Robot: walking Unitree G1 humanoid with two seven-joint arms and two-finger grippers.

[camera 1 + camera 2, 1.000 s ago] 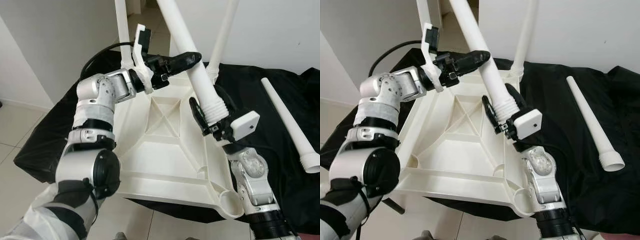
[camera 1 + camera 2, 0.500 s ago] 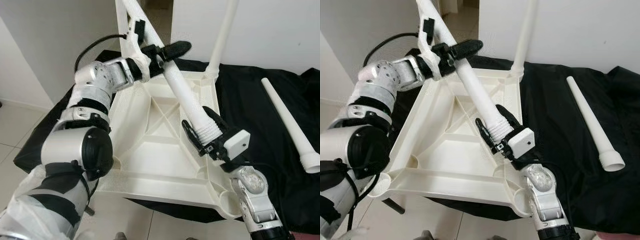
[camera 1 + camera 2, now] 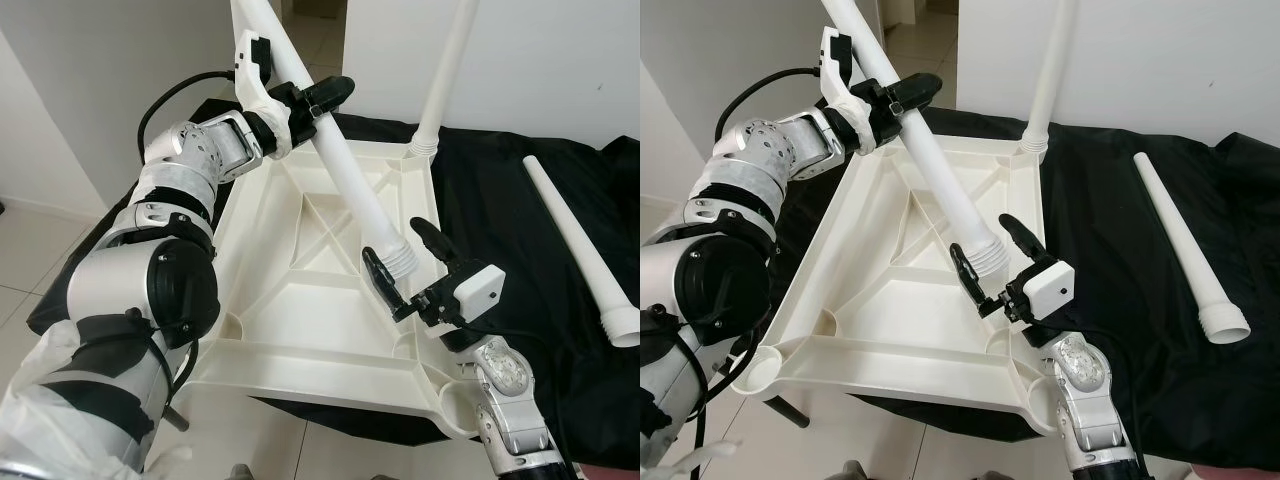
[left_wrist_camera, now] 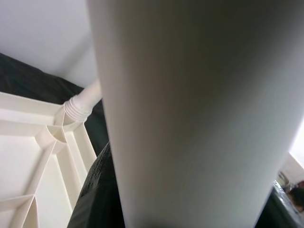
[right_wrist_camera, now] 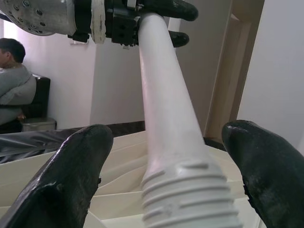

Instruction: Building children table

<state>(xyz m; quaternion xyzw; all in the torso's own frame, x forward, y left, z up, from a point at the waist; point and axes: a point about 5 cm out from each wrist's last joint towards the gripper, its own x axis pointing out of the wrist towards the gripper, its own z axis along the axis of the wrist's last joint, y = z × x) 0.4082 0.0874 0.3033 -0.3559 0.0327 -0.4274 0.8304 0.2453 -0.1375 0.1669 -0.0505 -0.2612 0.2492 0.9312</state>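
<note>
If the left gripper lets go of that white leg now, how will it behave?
The leg looks stiff, light hollow plastic. Held only by the left gripper, with the right gripper open around its threaded end, it would probably topple onto the tabletop and roll.

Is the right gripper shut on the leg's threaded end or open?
Open. The right gripper has its fingers spread either side of the table leg, with gaps showing; the left gripper holds the leg higher up.
</note>
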